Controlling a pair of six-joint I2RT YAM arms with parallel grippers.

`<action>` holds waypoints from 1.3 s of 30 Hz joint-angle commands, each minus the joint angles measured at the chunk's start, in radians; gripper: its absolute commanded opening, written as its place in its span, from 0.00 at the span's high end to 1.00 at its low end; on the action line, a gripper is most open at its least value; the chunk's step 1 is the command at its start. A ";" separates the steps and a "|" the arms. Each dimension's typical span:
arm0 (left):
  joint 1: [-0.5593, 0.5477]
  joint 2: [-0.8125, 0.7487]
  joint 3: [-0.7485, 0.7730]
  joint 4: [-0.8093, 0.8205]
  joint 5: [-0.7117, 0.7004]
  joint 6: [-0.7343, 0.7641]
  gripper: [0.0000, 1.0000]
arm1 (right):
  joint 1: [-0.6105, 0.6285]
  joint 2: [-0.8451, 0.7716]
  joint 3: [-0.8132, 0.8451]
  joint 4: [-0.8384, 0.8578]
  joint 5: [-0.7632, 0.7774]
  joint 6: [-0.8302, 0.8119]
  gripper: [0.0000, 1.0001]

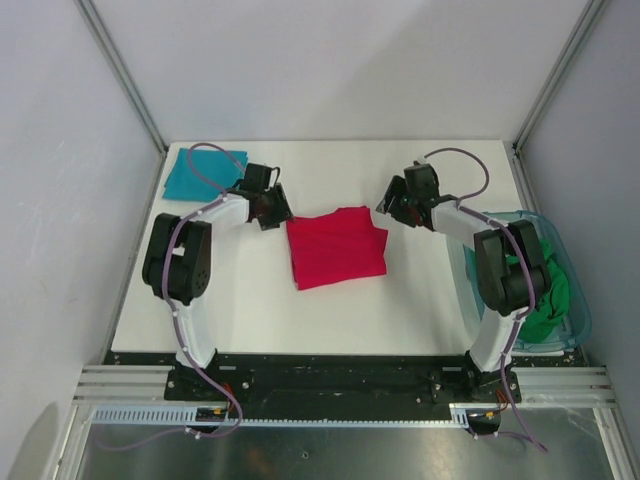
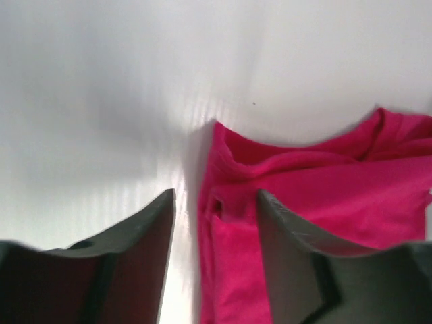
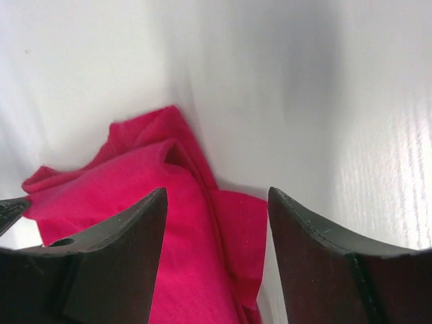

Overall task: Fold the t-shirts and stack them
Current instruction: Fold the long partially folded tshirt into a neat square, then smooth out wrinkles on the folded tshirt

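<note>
Centrally, crimson t-shirt folded on table, left jaws open, right jaws open, nothing gripped.

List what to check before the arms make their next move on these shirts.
1. Left pincer free: ok, jaws apart, nothing clamped.
2. Right pincer free: ok, jaws apart, nothing clamped.
3. Red shirt folded: ok, lying mid-table, though its far corners are bunched.
4. Teal shirt ready as a stack base: ok, folded flat at the far left corner.
5. Red shirt stacked on the teal shirt: not ok, they lie apart.
6. Green shirt folded: not ok, crumpled in the tub on the right.
</note>
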 commanded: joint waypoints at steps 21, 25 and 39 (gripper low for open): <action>-0.050 -0.181 -0.121 0.013 0.060 0.037 0.99 | 0.153 0.130 0.250 -0.022 0.041 -0.203 0.90; -0.054 -0.102 -0.061 0.013 0.077 0.051 1.00 | 0.153 0.198 0.317 -0.056 0.044 -0.213 0.93; 0.005 0.106 0.138 0.010 0.007 0.045 1.00 | 0.129 0.374 0.505 -0.138 0.058 -0.222 0.95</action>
